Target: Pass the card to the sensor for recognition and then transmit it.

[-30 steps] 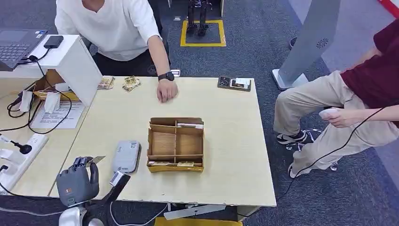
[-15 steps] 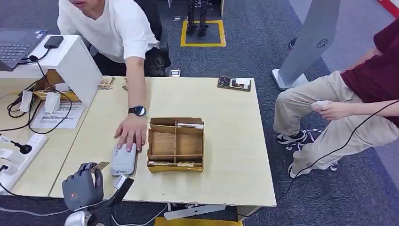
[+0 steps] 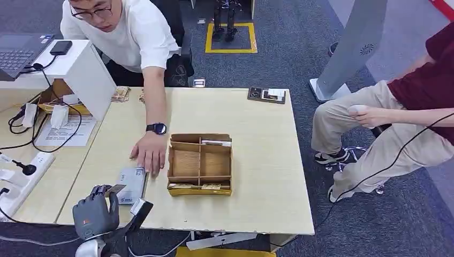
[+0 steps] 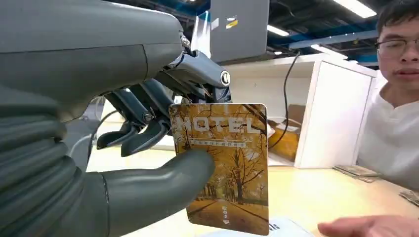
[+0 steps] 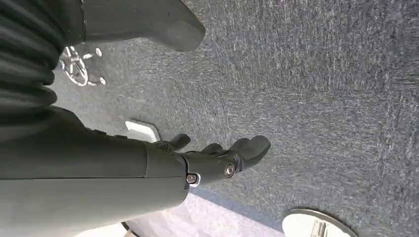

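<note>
One card [image 4: 225, 165], marked MOTEL, pinched upright between thumb and fingers of left hand [image 3: 95, 211] at worktop [image 3: 257, 209] edge. Right hand [image 5: 217, 160] hanging empty, fingers loosely apart. Recognition step pending: needs carrying toward 1 o'clock onto grey sensor [image 3: 130, 186], under a person's hand [image 3: 149, 154]

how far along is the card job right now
Done: the left hand already holds the motel card. In hand: it hovers at the table's near edge, beside the grey sensor, which a person's hand touches. Left: presenting the card to the sensor, then passing it on.
</note>
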Controlling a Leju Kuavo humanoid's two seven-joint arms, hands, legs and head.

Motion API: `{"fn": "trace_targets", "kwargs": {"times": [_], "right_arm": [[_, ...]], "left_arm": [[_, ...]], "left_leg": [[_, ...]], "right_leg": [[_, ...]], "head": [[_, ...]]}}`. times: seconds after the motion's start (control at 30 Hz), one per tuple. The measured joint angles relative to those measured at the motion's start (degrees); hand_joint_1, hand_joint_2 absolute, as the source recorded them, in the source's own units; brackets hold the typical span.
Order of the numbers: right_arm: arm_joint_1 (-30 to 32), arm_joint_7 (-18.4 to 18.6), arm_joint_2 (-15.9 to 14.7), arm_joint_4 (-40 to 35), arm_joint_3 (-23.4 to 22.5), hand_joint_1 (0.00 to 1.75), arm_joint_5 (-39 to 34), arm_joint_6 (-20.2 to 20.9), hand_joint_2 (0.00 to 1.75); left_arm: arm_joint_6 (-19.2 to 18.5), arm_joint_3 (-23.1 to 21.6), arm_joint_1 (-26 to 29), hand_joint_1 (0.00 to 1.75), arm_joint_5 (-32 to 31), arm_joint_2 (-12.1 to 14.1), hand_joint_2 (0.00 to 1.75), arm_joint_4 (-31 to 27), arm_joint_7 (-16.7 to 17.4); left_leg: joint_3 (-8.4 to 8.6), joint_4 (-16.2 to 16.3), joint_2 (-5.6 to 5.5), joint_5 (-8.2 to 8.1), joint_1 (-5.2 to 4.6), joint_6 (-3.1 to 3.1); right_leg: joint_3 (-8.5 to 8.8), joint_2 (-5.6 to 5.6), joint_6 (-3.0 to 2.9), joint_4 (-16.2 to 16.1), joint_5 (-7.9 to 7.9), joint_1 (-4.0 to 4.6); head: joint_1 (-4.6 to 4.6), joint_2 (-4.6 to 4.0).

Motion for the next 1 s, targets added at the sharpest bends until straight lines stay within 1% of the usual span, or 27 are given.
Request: {"fn": "trace_targets", "kwargs": {"times": [0.53,0.73,0.9,1.0], "right_arm": [[-0.48,0.2,-0.02,0.04,1.25,0.0,1.11,0.79,1.75],[-0.69,0.52,-0.02,0.07,1.36,0.0,1.2,0.79,1.75],[-0.73,0.59,-0.02,0.07,1.75,0.0,1.31,0.81,1.75],[-0.78,0.59,-0.02,0.07,1.9,0.0,1.31,0.87,1.75]], "left_arm": [[0.0,-4.98,-3.68,1.75,-0.77,0.42,1.75,4.54,2.32],[0.0,-6.34,-4.93,1.75,-1.09,0.48,1.75,6.38,3.43],[0.0,-6.95,-5.37,1.75,-1.38,0.52,1.75,7.26,3.65],[0.0,-7.38,-5.89,1.75,-2.01,0.57,1.75,7.95,5.16]], "left_leg": [[0.02,0.0,0.01,0.0,0.0,0.0],[0.01,0.0,0.01,0.0,0.0,0.0],[0.01,0.0,0.01,0.0,0.0,0.0],[0.01,0.0,0.01,0.0,0.0,0.0]], "right_leg": [[0.0,0.02,0.0,0.0,0.0,0.0],[0.0,0.02,0.0,0.0,0.0,0.0],[0.0,0.02,0.0,0.0,0.0,0.0],[0.0,0.02,0.0,0.0,0.0,0.0]], "head": [[0.0,-0.02],[0.0,-0.02],[0.0,-0.02],[0.0,-0.02]]}}
